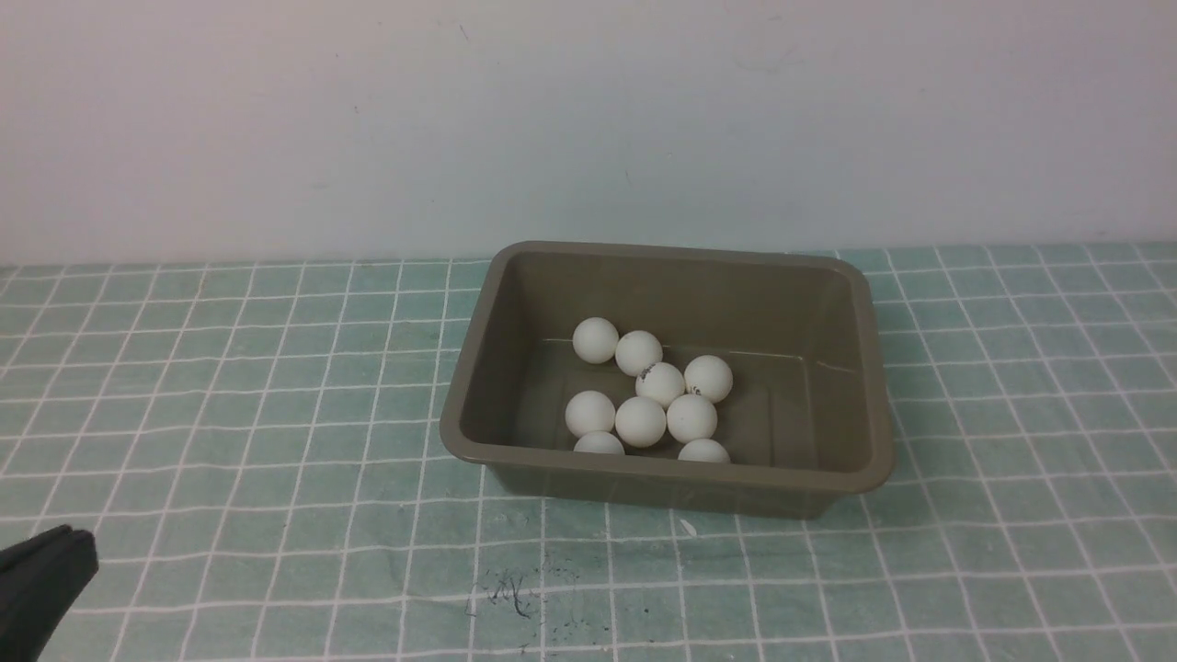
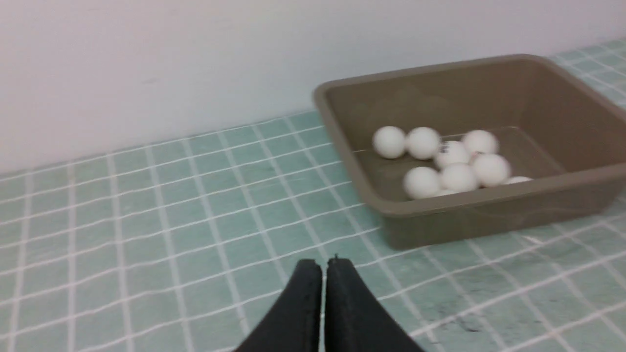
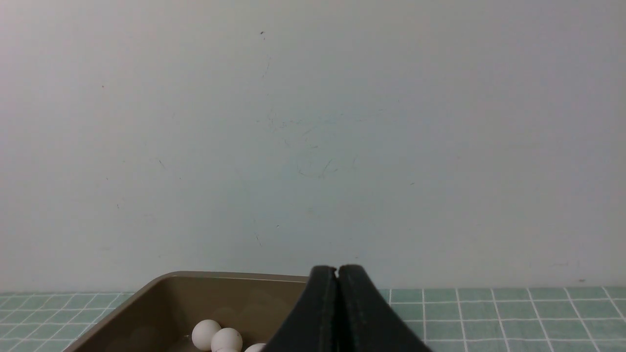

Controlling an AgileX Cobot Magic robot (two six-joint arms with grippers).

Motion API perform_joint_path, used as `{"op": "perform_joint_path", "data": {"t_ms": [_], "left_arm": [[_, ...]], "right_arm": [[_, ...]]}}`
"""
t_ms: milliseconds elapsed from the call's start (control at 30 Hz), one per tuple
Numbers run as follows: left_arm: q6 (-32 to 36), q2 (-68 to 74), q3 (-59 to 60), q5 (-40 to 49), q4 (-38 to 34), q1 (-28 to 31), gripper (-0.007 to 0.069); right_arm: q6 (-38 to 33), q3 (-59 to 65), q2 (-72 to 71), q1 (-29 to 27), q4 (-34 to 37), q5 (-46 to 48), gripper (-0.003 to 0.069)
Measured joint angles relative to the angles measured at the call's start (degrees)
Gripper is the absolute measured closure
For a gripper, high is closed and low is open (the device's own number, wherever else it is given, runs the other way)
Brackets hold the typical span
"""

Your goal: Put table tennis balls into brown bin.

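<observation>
Nine white balls (image 1: 640, 422) clustered inside the brown bin (image 1: 667, 473), toward its left half. From the left claw (image 2: 324, 266), they lie forward and to the robot's right. Both claws pinched together, nothing in them; right claw (image 3: 337, 274) also back from the bin. Bin's long axis runs roughly side to side on the desk (image 1: 303, 515). I judge the job done; no reach needed.

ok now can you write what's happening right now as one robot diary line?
table tennis balls: in brown bin | left gripper: shut, empty | right gripper: shut, empty
</observation>
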Motion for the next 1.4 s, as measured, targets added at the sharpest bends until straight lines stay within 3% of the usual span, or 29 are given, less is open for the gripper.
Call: {"op": "perform_joint_path", "data": {"t_ms": [133, 233, 1167, 1400], "left_arm": [[0.05, -10.41, 12.54, -4.03, 0.54, 7.63, 0.0629], [0.77, -12.15, 17.78, -4.62, 0.67, 9.44, 0.0629], [1.52, -12.34, 19.24, -4.34, 0.64, 9.67, 0.0629], [1.52, -12.34, 19.24, -4.34, 0.64, 9.67, 0.0629]], "right_arm": [[0.0, 0.0, 0.0, 0.0, 0.0, 0.0, 0.0673], [0.0, 0.0, 0.0, 0.0, 0.0, -0.12, 0.0673], [-0.14, 0.14, 0.0, 0.0, -0.46, 0.2, 0.0673], [-0.81, 9.92, 0.0, -5.26, -2.79, 0.02, 0.0673]]}}
